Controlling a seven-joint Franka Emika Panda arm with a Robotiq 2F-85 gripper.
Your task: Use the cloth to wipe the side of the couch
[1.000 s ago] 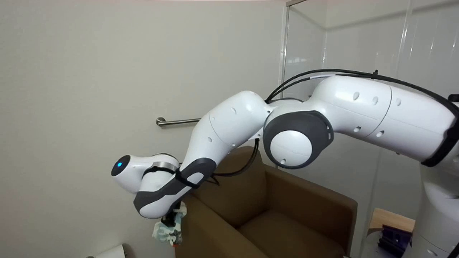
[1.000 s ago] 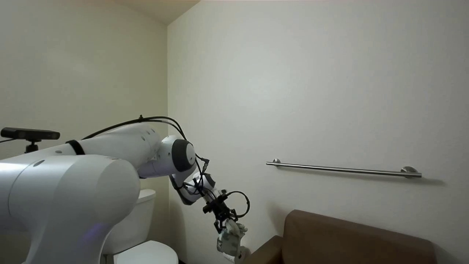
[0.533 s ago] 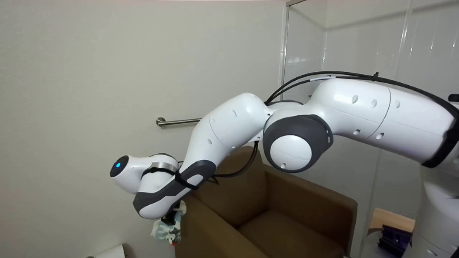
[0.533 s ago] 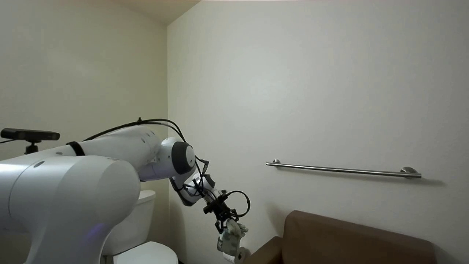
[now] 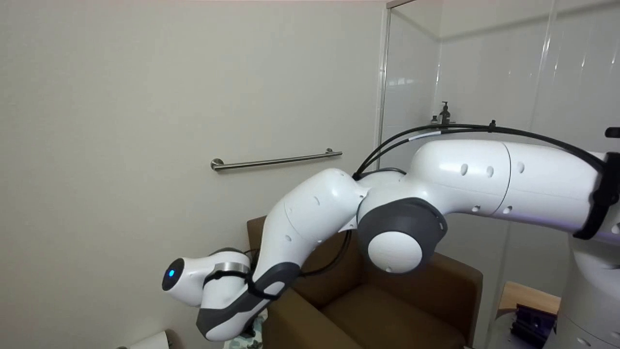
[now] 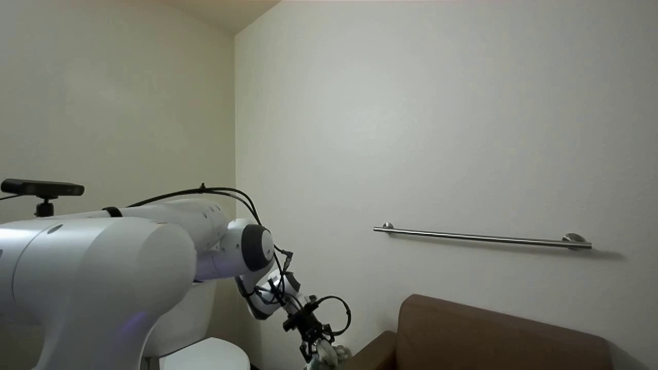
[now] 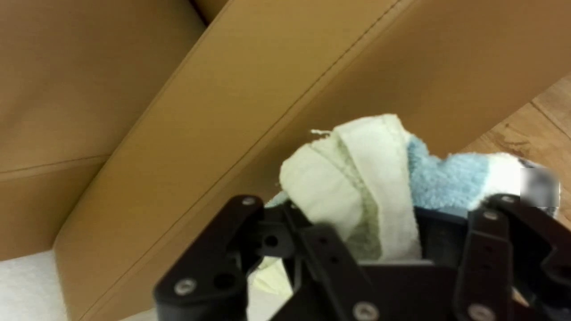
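The end effector (image 7: 361, 223) pinches the bunched cloth (image 7: 379, 169) just beside the outer side (image 7: 428, 84) of the couch (image 7: 258, 107), so grasp and approach look done. Contact is unclear and how much is wiped cannot be told; wiping probably remains to be done.

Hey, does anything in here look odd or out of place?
The couch: sharing space with a toilet is unusual. Also, in the wrist view, a loose thread pokes from the cloth, perhaps fraying.

The cream-and-blue cloth (image 7: 381, 187) was held bunched and creased just beside the outer side of the brown couch (image 7: 223, 111).
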